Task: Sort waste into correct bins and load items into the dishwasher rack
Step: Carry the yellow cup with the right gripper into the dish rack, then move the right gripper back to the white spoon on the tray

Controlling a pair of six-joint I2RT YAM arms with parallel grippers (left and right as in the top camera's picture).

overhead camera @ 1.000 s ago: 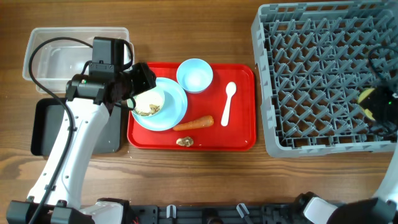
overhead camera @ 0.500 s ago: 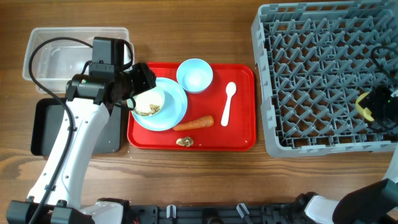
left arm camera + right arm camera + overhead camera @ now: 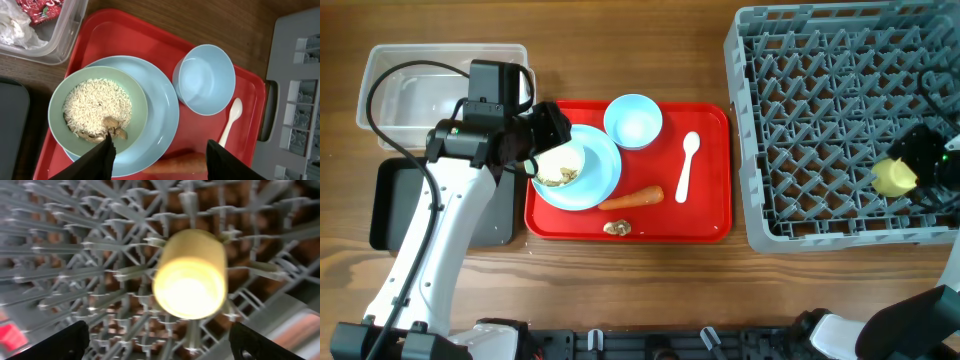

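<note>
My left gripper (image 3: 159,161) hangs open over the red tray, its fingertips (image 3: 102,159) above the rim of the light blue plate (image 3: 161,107) and the orange carrot (image 3: 185,162). On the plate stands a bowl (image 3: 60,117) with rice scraps (image 3: 97,106). Beside it are an empty bowl (image 3: 205,79) and the white spoon (image 3: 229,125). The red-and-white wrapper (image 3: 42,9) and the tissue (image 3: 12,30) lie in the clear tub (image 3: 440,85). My right gripper (image 3: 160,341) is open above the grey rack (image 3: 820,110); the yellow cup (image 3: 190,275) lies free on its pegs.
The black tray (image 3: 395,205) lies in front of the clear tub, partly under my left arm. A golden-brown lump (image 3: 617,227) rests near the front edge of the red tray (image 3: 710,215). The rack's wall rises just right of the red tray.
My right gripper has opened wide and let go of the yellow cup, which now shows clear of the fingers in the rack. The left arm has not moved.
</note>
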